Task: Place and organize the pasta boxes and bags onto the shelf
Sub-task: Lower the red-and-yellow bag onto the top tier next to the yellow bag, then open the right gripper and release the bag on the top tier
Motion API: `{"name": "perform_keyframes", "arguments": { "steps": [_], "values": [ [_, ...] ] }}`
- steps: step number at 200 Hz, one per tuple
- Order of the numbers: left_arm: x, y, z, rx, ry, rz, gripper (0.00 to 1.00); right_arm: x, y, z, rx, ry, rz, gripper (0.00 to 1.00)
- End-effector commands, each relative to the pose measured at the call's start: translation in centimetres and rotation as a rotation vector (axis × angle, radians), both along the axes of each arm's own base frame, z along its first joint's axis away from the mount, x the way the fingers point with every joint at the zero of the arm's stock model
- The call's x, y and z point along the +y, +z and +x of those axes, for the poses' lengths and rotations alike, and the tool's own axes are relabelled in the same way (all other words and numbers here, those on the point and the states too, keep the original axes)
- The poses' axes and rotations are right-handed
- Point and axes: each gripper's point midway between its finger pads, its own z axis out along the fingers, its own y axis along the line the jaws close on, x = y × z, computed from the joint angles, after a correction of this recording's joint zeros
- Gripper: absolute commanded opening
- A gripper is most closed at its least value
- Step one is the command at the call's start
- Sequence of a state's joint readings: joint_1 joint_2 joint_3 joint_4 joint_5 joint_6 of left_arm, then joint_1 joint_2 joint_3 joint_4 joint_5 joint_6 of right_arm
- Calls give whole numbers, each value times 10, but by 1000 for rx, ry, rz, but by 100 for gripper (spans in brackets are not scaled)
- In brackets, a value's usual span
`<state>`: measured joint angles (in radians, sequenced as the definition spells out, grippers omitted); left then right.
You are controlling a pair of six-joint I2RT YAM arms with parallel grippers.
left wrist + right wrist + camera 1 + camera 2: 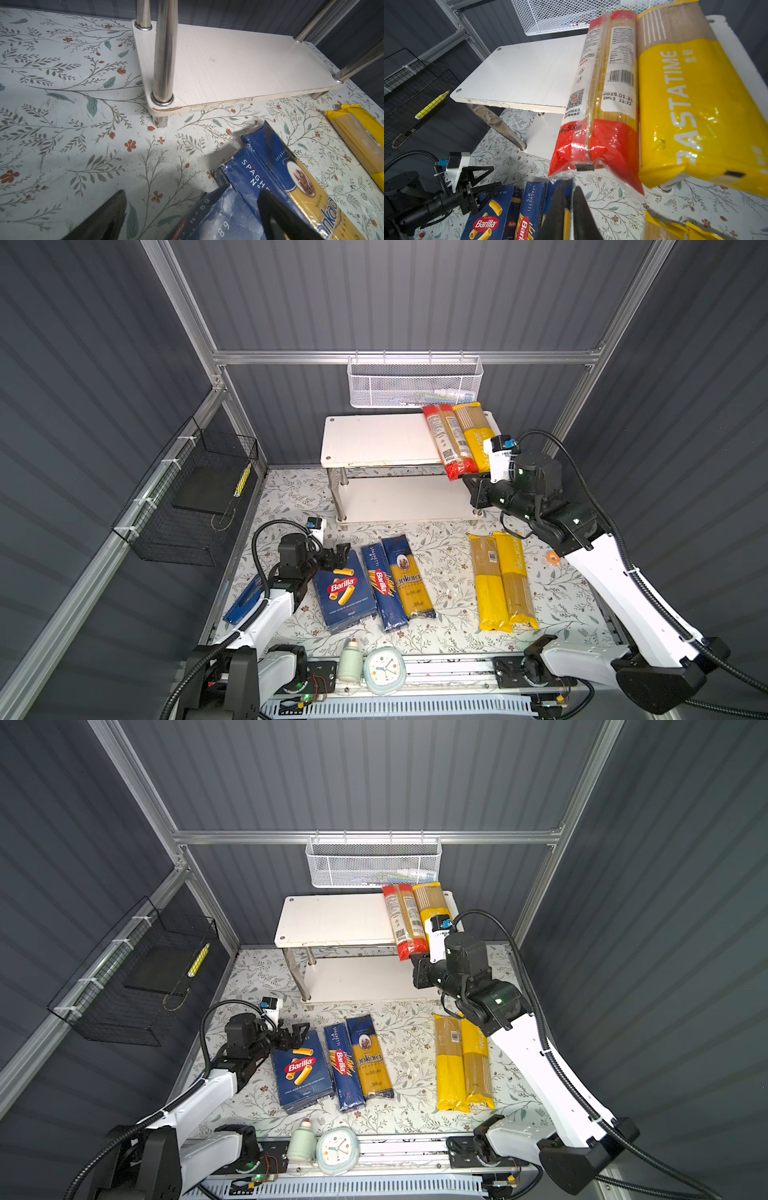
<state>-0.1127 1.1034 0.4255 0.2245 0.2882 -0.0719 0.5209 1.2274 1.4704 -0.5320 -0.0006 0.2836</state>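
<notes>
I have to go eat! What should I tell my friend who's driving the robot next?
Left claw: open around the wide box's far corner, not gripping.
Right claw: shut, at the red bag's front end; a pinch on the wrapper can't be told.
Done: red bag and one yellow bag lie on the shelf's top board, right side, ends overhanging the front.
To do: wide box, narrow box, blue bag and two yellow bags lie on the table.
</notes>
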Motion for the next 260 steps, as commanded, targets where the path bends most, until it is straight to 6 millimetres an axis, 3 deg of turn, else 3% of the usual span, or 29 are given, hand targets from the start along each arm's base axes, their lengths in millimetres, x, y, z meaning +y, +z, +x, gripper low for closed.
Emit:
{"name": "perform_keyframes", "arguments": {
  "steps": [1, 146, 196, 230, 260],
  "values": [
    [0, 11, 3, -26, -1, 7, 99, 4, 3, 6, -20, 5, 1, 12],
    [2, 11, 3, -27, 12, 9, 99, 31, -15, 39, 22, 59, -15, 11],
    [1, 11, 4, -25, 10, 9, 99, 34, -10, 48, 8, 56, -21, 12],
    [1, 11, 4, -26, 10, 9, 99, 32, 1, 45, 0, 58, -21, 21],
    [1, 11, 4, -25, 8, 9, 99, 24, 9, 33, -7, 51, -20, 40]
  ]
}}
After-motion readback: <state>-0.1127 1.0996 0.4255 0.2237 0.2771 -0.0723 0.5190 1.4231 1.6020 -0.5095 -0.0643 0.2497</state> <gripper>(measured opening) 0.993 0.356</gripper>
